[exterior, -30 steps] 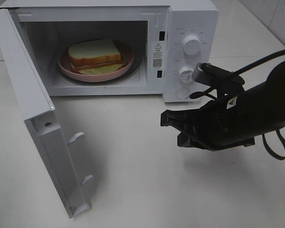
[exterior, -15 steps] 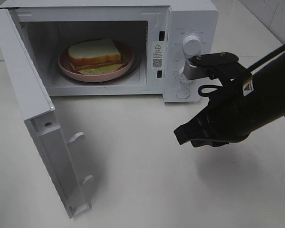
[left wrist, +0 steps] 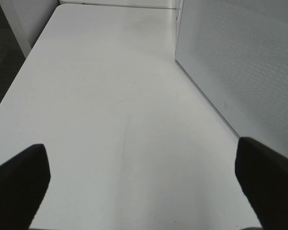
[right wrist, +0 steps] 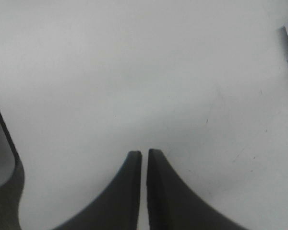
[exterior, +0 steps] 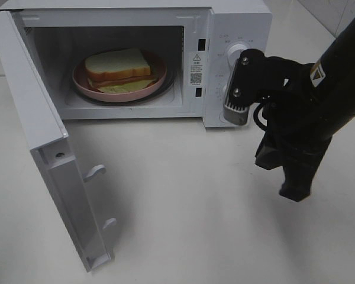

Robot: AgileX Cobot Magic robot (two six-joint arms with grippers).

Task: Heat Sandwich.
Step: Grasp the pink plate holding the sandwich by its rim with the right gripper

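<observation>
The microwave point(exterior: 236, 23) stands at the back of the white table point(exterior: 183, 219) with its door point(exterior: 41, 142) swung fully open to its left side. Inside the microwave the sandwich point(exterior: 118, 65) lies flat on a pink plate point(exterior: 81, 83), about in the middle of the cooking space. Its white bread faces up, and a brownish and pale green filling shows along the front edge.

The right gripper point(right wrist: 144, 155) hangs in front of the microwave's control panel, a little to the right of the open cavity and well apart from the sandwich. Its black fingers point(exterior: 296, 183) point down toward the table. In the right wrist view the two fingertips stand almost together, with only a thin slit between them and nothing in it. The grey wrist camera point(exterior: 239, 89) on that arm covers the lower part of the control panel, and the upper knob point(exterior: 232, 52) shows just above it.

The left gripper point(left wrist: 144, 179) does not appear in the high view. In the left wrist view its jaws are spread wide and empty over bare table. A white panel with fine dots point(left wrist: 240, 62) runs along one side; it is probably the outer face of the microwave door, though the view is too close to be sure.
</observation>
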